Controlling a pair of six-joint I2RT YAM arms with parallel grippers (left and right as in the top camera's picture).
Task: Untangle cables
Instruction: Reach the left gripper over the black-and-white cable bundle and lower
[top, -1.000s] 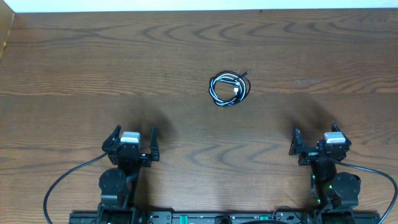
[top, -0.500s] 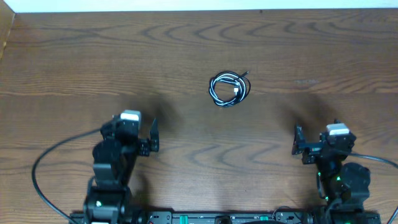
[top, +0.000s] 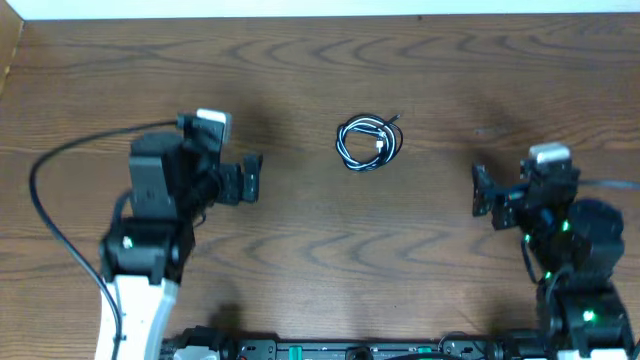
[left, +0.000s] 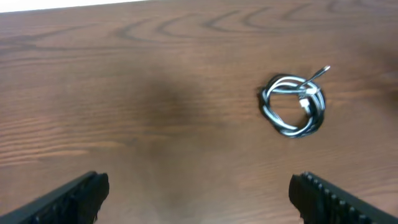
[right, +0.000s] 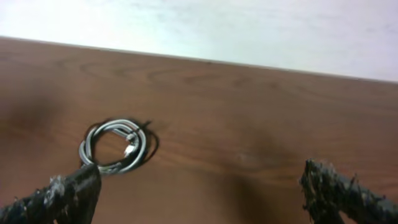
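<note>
The black and white cables (top: 369, 142) lie wound together in one small coil on the wooden table, a white plug inside the loop and a thin end sticking out at the upper right. The coil also shows in the left wrist view (left: 293, 105) and in the right wrist view (right: 117, 146). My left gripper (top: 252, 178) is open and empty, to the left of the coil and apart from it. My right gripper (top: 482, 193) is open and empty, to the right of the coil and a little nearer the front edge.
The wooden table (top: 320, 80) runs to a white wall strip at the back. A thick black arm wire (top: 55, 215) loops out to the left of the left arm. The arm bases stand at the front edge.
Both arms have risen and reached forward from the front edge toward the coil, the left arm farther than the right. Both grippers stayed open. The cables have not moved.
</note>
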